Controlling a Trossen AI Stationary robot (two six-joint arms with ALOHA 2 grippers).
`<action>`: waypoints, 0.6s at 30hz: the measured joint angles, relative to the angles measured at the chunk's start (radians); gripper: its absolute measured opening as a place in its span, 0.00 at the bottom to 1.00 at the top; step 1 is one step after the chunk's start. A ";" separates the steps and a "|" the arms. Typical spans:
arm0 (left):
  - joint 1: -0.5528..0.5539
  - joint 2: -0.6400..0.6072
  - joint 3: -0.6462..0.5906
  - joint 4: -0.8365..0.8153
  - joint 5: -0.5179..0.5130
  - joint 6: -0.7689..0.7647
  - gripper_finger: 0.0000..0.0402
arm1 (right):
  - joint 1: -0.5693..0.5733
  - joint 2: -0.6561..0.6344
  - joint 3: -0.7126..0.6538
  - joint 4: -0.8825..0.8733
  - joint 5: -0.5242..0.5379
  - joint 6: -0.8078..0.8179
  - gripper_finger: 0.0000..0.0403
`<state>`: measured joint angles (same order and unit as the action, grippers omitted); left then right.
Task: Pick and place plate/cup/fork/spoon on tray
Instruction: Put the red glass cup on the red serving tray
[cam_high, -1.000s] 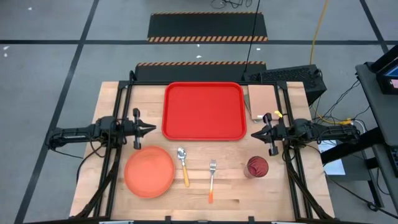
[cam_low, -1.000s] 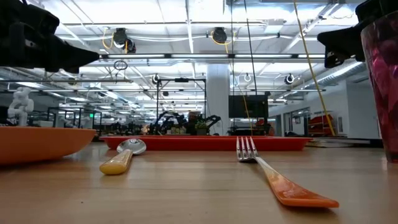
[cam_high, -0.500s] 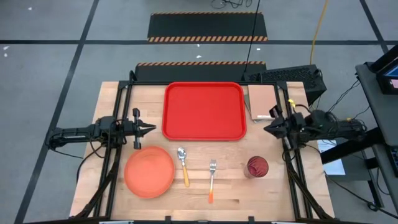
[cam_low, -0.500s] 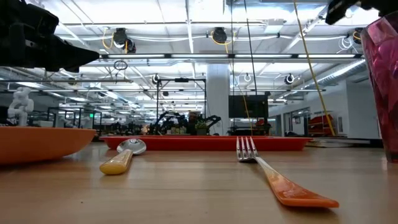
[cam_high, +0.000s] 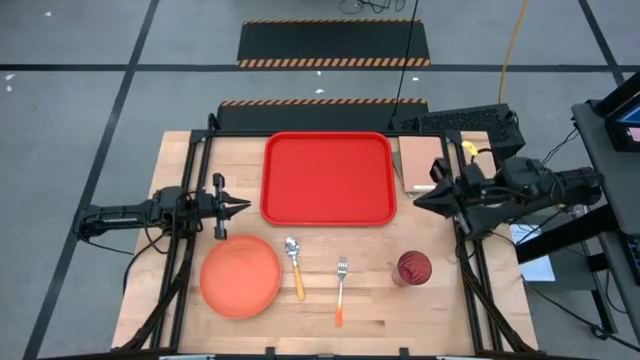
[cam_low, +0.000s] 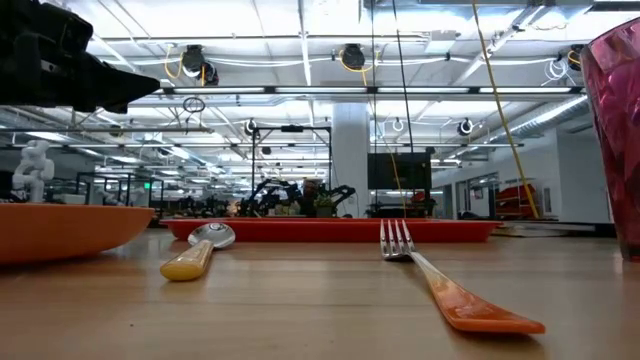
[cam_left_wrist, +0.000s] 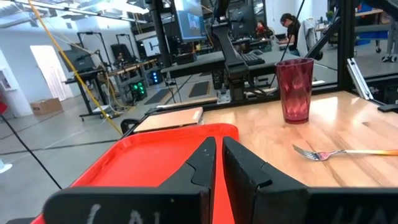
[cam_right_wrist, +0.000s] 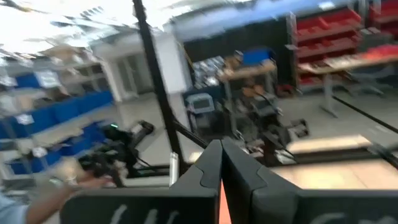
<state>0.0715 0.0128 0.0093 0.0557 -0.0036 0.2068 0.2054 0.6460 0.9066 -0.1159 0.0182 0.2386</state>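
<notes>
Left tool (cam_high: 243, 206): fingers together, empty, just left of the tray (cam_high: 327, 178).
Right tool (cam_high: 418, 200): fingers together, empty, above the table's (cam_high: 440, 310) right edge.
Plate (cam_high: 240, 275), spoon (cam_high: 294, 263), fork (cam_high: 341, 287), cup (cam_high: 413, 268): in a row on the table, near side of the tray.

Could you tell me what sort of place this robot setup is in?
Most likely a robotics lab or industrial workshop: the wooden table stands on a grey floor with hazard-striped mats, the low view shows an open hall with strip lights, and red parts bins line shelves.
</notes>
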 joint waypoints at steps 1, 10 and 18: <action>0.000 0.000 0.000 0.000 0.000 -0.009 0.08 | 0.010 0.024 0.028 -0.036 0.041 0.000 0.00; 0.000 0.000 0.000 0.000 0.002 -0.052 0.08 | 0.138 0.274 0.329 -0.421 0.323 0.016 0.00; 0.000 0.000 0.000 0.001 0.002 -0.052 0.08 | 0.327 0.442 0.602 -0.705 0.469 0.102 0.00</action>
<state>0.0715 0.0128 0.0097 0.0563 -0.0018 0.1547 0.5321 1.0875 1.5088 -0.8212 0.4873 0.3405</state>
